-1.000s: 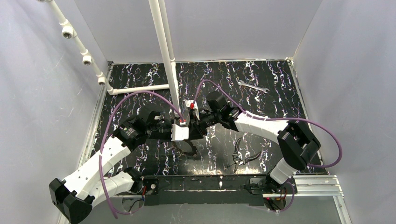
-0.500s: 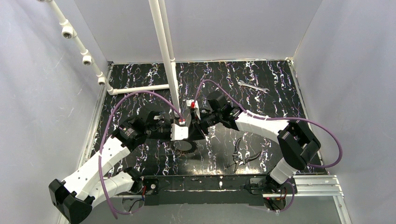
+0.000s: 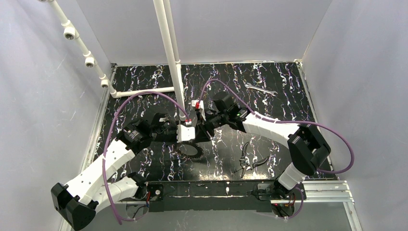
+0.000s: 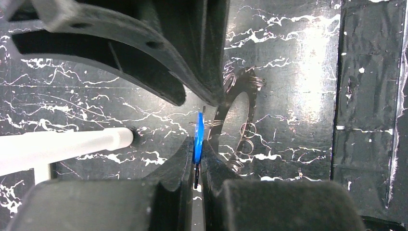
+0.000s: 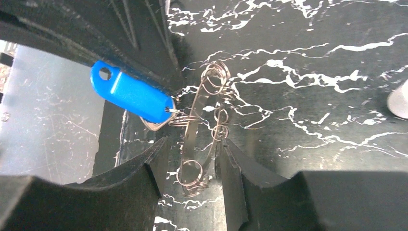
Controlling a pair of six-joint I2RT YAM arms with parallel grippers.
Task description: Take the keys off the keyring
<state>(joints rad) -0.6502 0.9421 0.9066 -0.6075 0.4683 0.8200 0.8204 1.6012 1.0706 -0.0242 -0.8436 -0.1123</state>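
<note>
The keyring (image 5: 190, 130) is a flat silvery ring seen almost edge-on, hung with several small wire rings. The blue-headed key (image 5: 127, 94) joins it by one small wire ring. My left gripper (image 4: 197, 154) is shut on the key's blue head (image 4: 197, 132), with the keyring (image 4: 240, 81) just right of it. My right gripper (image 5: 192, 144) straddles the keyring's lower part. Its jaws are apart: the ring's edge lies against the right finger (image 5: 235, 178), with a gap on the left side. In the top view both grippers meet mid-table, left (image 3: 190, 130) and right (image 3: 201, 126).
Dark-handled pliers (image 3: 251, 161) lie at the near right. A slim silver wrench (image 3: 260, 88) lies at the far right. A white pipe post (image 3: 174, 72) stands just behind the grippers, with a horizontal pipe (image 3: 144, 91) to its left. Walls enclose the table.
Both grippers have shifted slightly toward the far side together, with the key and ring between them. The left gripper's hold on the key is unchanged.
</note>
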